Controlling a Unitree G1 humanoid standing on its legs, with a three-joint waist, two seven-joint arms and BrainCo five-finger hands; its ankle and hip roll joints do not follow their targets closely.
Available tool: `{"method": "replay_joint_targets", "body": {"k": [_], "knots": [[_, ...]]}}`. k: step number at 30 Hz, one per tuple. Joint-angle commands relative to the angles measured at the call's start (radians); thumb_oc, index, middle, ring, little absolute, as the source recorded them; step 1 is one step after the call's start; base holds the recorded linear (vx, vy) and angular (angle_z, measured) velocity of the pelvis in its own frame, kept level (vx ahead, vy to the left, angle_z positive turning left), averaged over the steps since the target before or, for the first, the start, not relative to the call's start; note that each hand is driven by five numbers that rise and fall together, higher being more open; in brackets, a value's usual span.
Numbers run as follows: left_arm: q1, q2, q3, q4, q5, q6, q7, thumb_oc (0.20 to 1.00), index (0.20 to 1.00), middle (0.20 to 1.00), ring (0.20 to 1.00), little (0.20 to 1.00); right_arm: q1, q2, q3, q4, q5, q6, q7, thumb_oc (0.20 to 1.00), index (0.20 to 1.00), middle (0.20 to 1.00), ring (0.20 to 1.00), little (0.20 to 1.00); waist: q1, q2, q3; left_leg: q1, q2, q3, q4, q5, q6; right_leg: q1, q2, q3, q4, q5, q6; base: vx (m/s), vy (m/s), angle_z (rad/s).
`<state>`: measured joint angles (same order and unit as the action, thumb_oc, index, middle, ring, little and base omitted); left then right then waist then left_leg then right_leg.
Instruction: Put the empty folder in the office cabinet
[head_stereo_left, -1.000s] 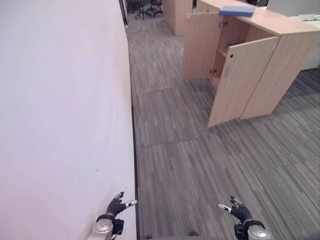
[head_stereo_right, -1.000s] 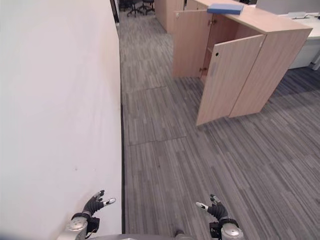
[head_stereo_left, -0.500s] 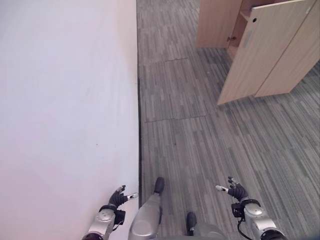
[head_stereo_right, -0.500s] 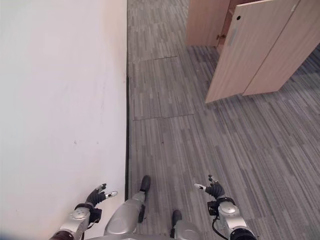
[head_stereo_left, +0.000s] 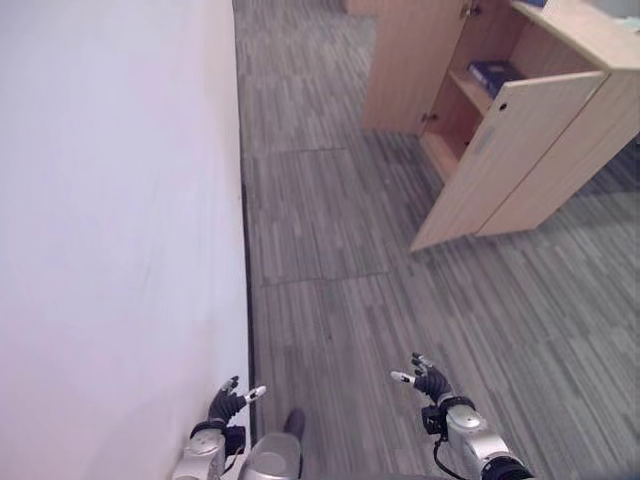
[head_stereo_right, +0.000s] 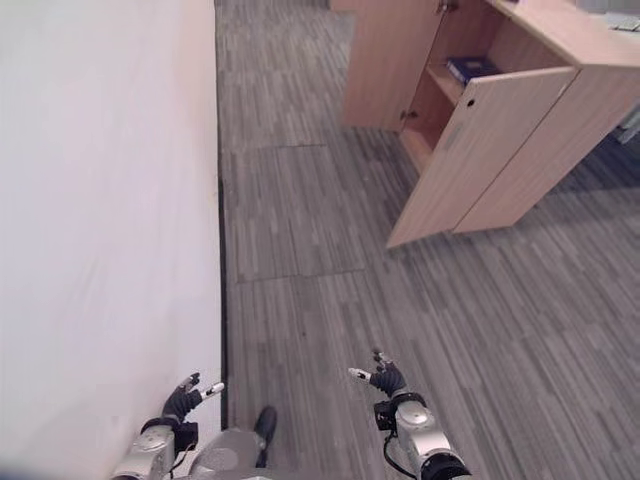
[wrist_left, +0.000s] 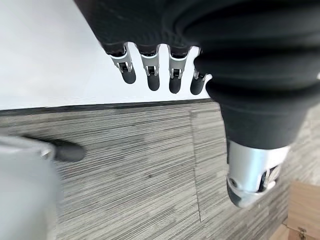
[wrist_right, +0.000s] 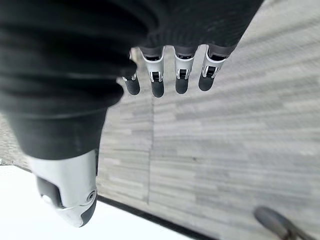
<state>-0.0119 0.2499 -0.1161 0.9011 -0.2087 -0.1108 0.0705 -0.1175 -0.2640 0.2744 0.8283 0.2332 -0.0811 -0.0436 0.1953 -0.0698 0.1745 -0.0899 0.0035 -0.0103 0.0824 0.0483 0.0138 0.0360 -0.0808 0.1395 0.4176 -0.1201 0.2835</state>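
With my left hand (head_stereo_left: 228, 403) and right hand (head_stereo_left: 430, 379) both slack-fingered and empty, well short of the open office cabinet (head_stereo_left: 520, 150), I see no empty folder, only a blue one (head_stereo_left: 495, 71) shelved inside, and risk mistaking it.

Cabinet (head_stereo_left: 520, 140) on carpet floor (head_stereo_left: 340, 260)

Cabinet (head_stereo_left: 520, 130): cut off at upper and right edges. Blue item (head_stereo_left: 497, 72) on inner shelf: too small to identify; part hidden behind door (head_stereo_left: 500, 160).
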Motion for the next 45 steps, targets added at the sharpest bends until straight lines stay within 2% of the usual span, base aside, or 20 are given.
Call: {"method": "replay_joint_targets", "body": {"k": [1,2,3,5,7,10,13,17,23,24,25,26,28,30,33,35,36,37,42,45], "knots": [[0.008,0.133,-0.024,-0.042,0.027,-0.018,0.003,1.0,1.0,1.0,1.0,1.0,0.027,-0.057,-0.016,-0.081,-0.039,-0.032,-0.005,1.0,1.0,1.0,1.0,1.0,-0.02,0.05,0.008,-0.088,0.006,-0.057,-0.064,0.048,-0.01,0.049,0.026,-0.091,0.122,0.263,-0.022,0.22,0.197,0.18],[0.003,0.129,-0.025,-0.044,0.026,-0.019,0.006,1.0,1.0,1.0,1.0,1.0,0.024,-0.05,-0.023,-0.077,-0.04,-0.03,-0.011,1.0,1.0,1.0,1.0,1.0,-0.038,0.082,0.015,-0.027,0.016,-0.054,-0.085,0.025,0.001,-0.023,0.008,-0.137,0.172,0.262,-0.022,0.23,0.195,0.11],[0.003,0.129,-0.025,-0.044,0.026,-0.019,0.006,1.0,1.0,1.0,1.0,1.0,0.024,-0.05,-0.023,-0.077,-0.04,-0.029,-0.011,1.0,1.0,1.0,1.0,1.0,-0.041,0.079,0.018,-0.023,0.011,-0.055,-0.087,0.025,0.001,-0.021,0.003,-0.139,0.178,0.256,-0.022,0.36,0.225,0.04],[-0.006,0.125,-0.033,-0.052,0.023,-0.02,0.004,1.0,1.0,1.0,1.0,1.0,0.032,-0.052,-0.032,-0.076,-0.037,-0.027,-0.017,1.0,1.0,1.0,1.0,1.0,-0.072,0.094,0.037,0.072,0.007,-0.04,-0.094,-0.043,-0.002,-0.116,-0.076,-0.285,0.029,0.125,-0.084,0.45,0.113,-0.41],[-0.011,0.123,-0.041,-0.049,0.024,-0.021,0.003,1.0,1.0,1.0,1.0,1.0,0.036,-0.056,-0.035,-0.076,-0.034,-0.027,-0.019,1.0,1.0,1.0,1.0,1.0,-0.089,0.091,0.05,0.099,-0.001,-0.048,-0.093,-0.063,-0.005,-0.129,-0.07,-0.299,-0.02,0.097,-0.1,0.3,-0.004,-0.36],[-0.028,0.116,-0.06,-0.045,0.041,-0.02,-0.001,1.0,1.0,1.0,1.0,1.0,0.055,-0.066,-0.055,-0.059,-0.019,-0.027,-0.028,1.0,1.0,1.0,1.0,1.0,-0.143,0.079,0.059,0.179,-0.027,-0.071,-0.113,-0.106,-0.011,-0.206,-0.04,-0.282,-0.2,0.144,-0.108,0.34,-0.049,0.13],[-0.043,0.105,-0.061,-0.027,0.052,-0.023,0.0,1.0,1.0,1.0,1.0,1.0,0.071,-0.073,-0.074,-0.032,-0.016,-0.023,-0.034,1.0,1.0,1.0,1.0,1.0,-0.181,0.085,0.063,0.261,-0.023,-0.079,-0.153,-0.143,-0.029,-0.233,-0.052,-0.362,-0.329,0.22,-0.101,0.39,-0.115,0.4],[-0.028,0.091,-0.063,-0.02,0.071,-0.027,-0.005,1.0,1.0,1.0,1.0,1.0,0.133,-0.081,-0.11,0.002,-0.005,-0.023,-0.034,1.0,1.0,1.0,1.0,1.0,-0.228,0.096,0.022,0.342,-0.009,-0.098,-0.168,-0.206,-0.046,-0.224,-0.048,-0.317,-0.372,0.258,-0.119,0.33,-0.118,0.52],[-0.024,0.073,-0.065,-0.022,0.042,-0.024,-0.004,1.0,1.0,1.0,1.0,1.0,0.156,-0.11,-0.126,0.014,0.0,-0.025,-0.033,1.0,1.0,1.0,1.0,1.0,-0.254,0.13,0.001,0.306,0.054,-0.068,-0.084,-0.194,-0.111,-0.169,-0.031,-0.367,-0.381,0.207,-0.155,0.23,-0.171,0.15],[-0.037,0.068,-0.071,-0.021,0.033,-0.024,-0.008,1.0,1.0,1.0,1.0,1.0,0.149,-0.121,-0.133,0.022,0.005,-0.03,-0.035,1.0,1.0,1.0,1.0,1.0,-0.267,0.127,0.007,0.253,0.085,0.005,0.066,-0.123,-0.166,-0.128,-0.035,-0.395,-0.391,0.186,-0.171,0.11,-0.119,0.35],[-0.038,0.068,-0.071,-0.021,0.033,-0.024,-0.008,1.0,1.0,1.0,1.0,1.0,0.149,-0.121,-0.133,0.022,0.005,-0.03,-0.035,1.0,1.0,1.0,1.0,1.0,-0.268,0.128,0.007,0.252,0.085,0.005,0.067,-0.124,-0.166,-0.128,-0.035,-0.395,-0.391,0.186,-0.171,0.2,-0.26,0.37],[-0.04,0.067,-0.078,-0.034,0.027,-0.024,-0.009,1.0,1.0,1.0,1.0,1.0,0.137,-0.136,-0.13,0.027,0.004,-0.027,-0.038,1.0,1.0,1.0,1.0,1.0,-0.267,0.108,0.027,0.191,0.105,0.071,0.251,-0.057,-0.195,-0.08,-0.042,-0.401,-0.396,0.161,-0.192,0.08,-0.144,0.23],[-0.042,0.066,-0.079,-0.039,0.025,-0.022,-0.007,1.0,1.0,1.0,1.0,1.0,0.132,-0.144,-0.13,0.029,0.005,-0.023,-0.039,1.0,1.0,1.0,1.0,1.0,-0.264,0.104,0.038,0.159,0.124,0.095,0.324,-0.038,-0.198,-0.058,-0.038,-0.397,-0.4,0.145,-0.202,0.12,-0.143,0.13],[-0.046,0.062,-0.081,-0.041,0.015,-0.022,-0.001,1.0,1.0,1.0,1.0,1.0,0.123,-0.16,-0.138,0.037,0.014,-0.018,-0.047,1.0,1.0,1.0,1.0,1.0,-0.26,0.098,0.048,0.11,0.189,0.15,0.322,0.0,-0.178,-0.009,-0.045,-0.37,-0.406,0.115,-0.204,0.28,-0.039,-0.26],[-0.046,0.06,-0.085,-0.039,0.014,-0.022,0.001,1.0,1.0,1.0,1.0,1.0,0.117,-0.17,-0.153,0.04,0.036,-0.018,-0.054,1.0,1.0,1.0,1.0,1.0,-0.241,0.109,0.055,0.096,0.193,0.127,0.226,-0.017,-0.164,0.024,-0.049,-0.331,-0.412,0.095,-0.192,0.25,0.082,-0.56],[-0.033,0.055,-0.091,-0.045,0.01,-0.021,0.004,1.0,1.0,1.0,1.0,1.0,0.116,-0.176,-0.167,0.043,0.06,-0.022,-0.058,1.0,1.0,1.0,1.0,1.0,-0.225,0.135,0.05,0.086,0.184,0.045,0.068,-0.017,-0.165,0.059,-0.042,-0.276,-0.424,0.071,-0.18,0.36,0.173,-0.62],[-0.032,0.05,-0.098,-0.037,-0.001,-0.022,0.009,1.0,1.0,1.0,1.0,1.0,0.105,-0.178,-0.179,0.056,0.081,-0.025,-0.065,1.0,1.0,1.0,1.0,1.0,-0.21,0.163,0.04,0.033,0.189,-0.069,-0.046,0.052,-0.172,0.078,-0.04,-0.214,-0.424,0.053,-0.176,0.48,0.24,-1.03],[-0.034,0.048,-0.101,-0.028,-0.009,-0.023,0.012,1.0,1.0,1.0,1.0,1.0,0.1,-0.179,-0.189,0.064,0.096,-0.028,-0.071,1.0,1.0,1.0,1.0,1.0,-0.21,0.175,0.043,0.005,0.192,-0.108,-0.088,0.09,-0.178,0.095,-0.041,-0.179,-0.422,0.038,-0.171,0.44,0.225,-1.17],[-0.047,0.053,-0.096,0.014,-0.009,-0.034,0.017,1.0,1.0,1.0,1.0,1.0,0.106,-0.166,-0.217,0.083,0.128,-0.03,-0.078,1.0,1.0,1.0,1.0,1.0,-0.224,0.168,0.053,-0.063,0.21,-0.113,-0.143,0.114,-0.195,0.123,-0.066,-0.062,-0.404,-0.003,-0.163,0.26,0.138,-0.97],[-0.03,0.064,-0.08,0.009,-0.006,-0.038,0.016,1.0,1.0,1.0,1.0,1.0,0.139,-0.153,-0.218,0.107,0.112,-0.022,-0.066,1.0,1.0,1.0,1.0,1.0,-0.228,0.16,0.045,-0.06,0.269,-0.23,-0.132,0.137,-0.215,0.129,-0.066,0.086,-0.34,-0.053,-0.159,0.37,0.372,-0.92]]}}
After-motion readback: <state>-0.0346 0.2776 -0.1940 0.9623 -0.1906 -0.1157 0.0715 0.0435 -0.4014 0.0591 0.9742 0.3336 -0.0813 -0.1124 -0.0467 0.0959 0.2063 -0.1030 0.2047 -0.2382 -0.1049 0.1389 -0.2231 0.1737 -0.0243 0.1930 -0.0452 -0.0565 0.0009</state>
